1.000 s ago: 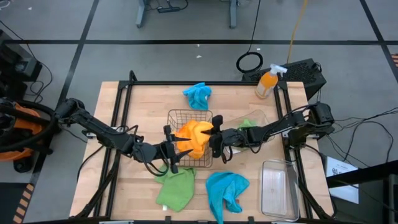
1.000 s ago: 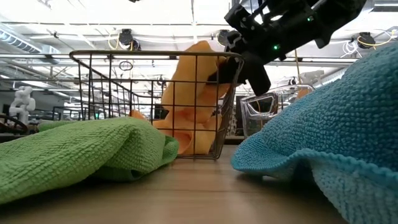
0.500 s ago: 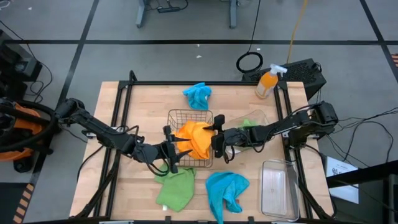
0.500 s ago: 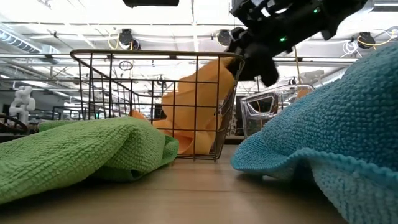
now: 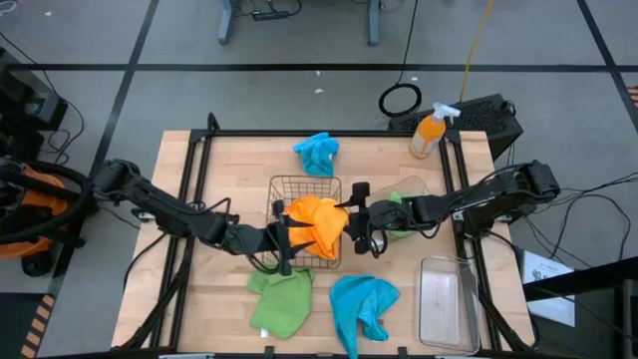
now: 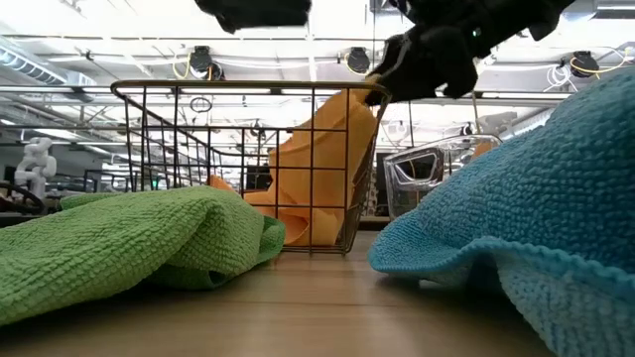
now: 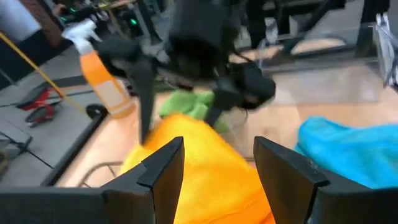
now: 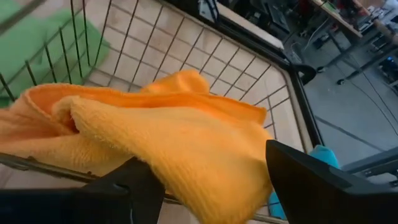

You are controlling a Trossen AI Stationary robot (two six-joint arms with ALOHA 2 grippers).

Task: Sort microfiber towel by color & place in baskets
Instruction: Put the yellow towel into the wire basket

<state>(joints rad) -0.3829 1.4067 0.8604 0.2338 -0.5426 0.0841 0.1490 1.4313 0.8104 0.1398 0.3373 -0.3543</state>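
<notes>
An orange towel lies heaped in the copper wire basket (image 5: 289, 182) at mid table. One edge of the heap (image 6: 359, 99) hangs over the basket's right rim. My right gripper (image 5: 351, 224) is open just right of that rim, and the orange cloth (image 8: 186, 137) lies before its spread fingers. My left gripper (image 5: 286, 239) is open at the basket's near left corner, facing the heap (image 7: 205, 155). A green towel (image 5: 397, 202) sits in the clear tub (image 5: 414, 187). Another green towel (image 5: 282, 301) and a blue towel (image 5: 361, 304) lie on the table near the front. A second blue towel (image 5: 317, 152) lies beyond the basket.
The clear rectangular bin (image 5: 447, 304) stands at the near right. An orange spray bottle (image 5: 429, 133) and a black box (image 5: 490, 115) stand at the far right corner. Black frame rails run along the table's left and right sides.
My right gripper has drawn back toward the table's right edge, away from the basket, and let go of the orange towel. The towel, held high before, has sunk into the basket with one edge over the right rim. My left gripper has shifted slightly toward the basket.
</notes>
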